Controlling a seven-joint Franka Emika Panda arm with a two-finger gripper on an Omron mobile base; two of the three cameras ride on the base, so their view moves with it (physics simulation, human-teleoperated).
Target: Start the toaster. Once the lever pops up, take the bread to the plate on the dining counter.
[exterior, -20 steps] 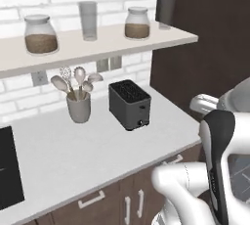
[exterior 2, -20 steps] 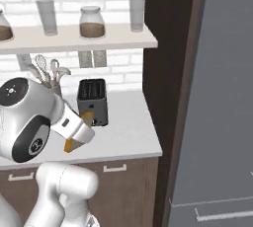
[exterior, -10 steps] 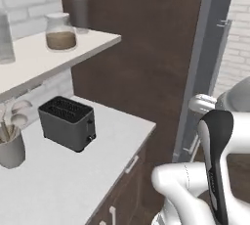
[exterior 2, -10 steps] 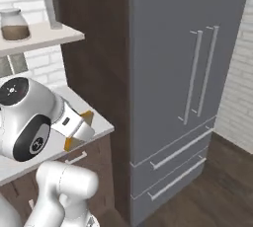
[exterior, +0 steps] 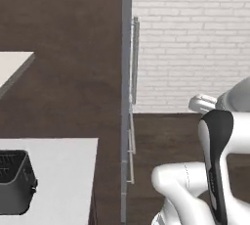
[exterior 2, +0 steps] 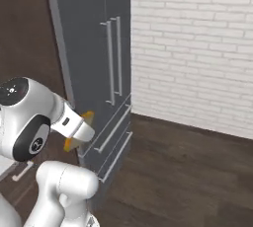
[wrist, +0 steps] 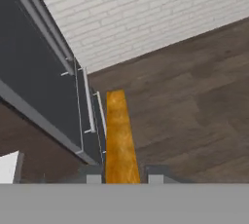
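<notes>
bread (wrist: 119, 138) sits pinched edge-on between my gripper (wrist: 120, 175) fingers; in the hand view i see it as a narrow golden-brown strip rising from between the two grey fingertips (wrist: 94, 174), the jaws pressed against its faces. from the right base camera a bit of the same slice (exterior 2: 79, 131) pokes out yellow-orange behind the white wrist, in front of the fridge (exterior 2: 89, 48).

taking the fridge as my landmark: its grey doors with long vertical handles (exterior 2: 113, 58) stand just beyond the held bread, and the drawer fronts are below the slice. to the fridge's right runs a white brick wall (exterior 2: 197, 48) over dark wood floor (exterior 2: 188, 171).

in the left base camera the toaster (exterior: 14, 182) is on the white worktop (exterior: 58, 170) on the far side of the dark panel (exterior: 63, 57) beside the fridge, well apart from my hand, partly cut off at the picture's edge.
</notes>
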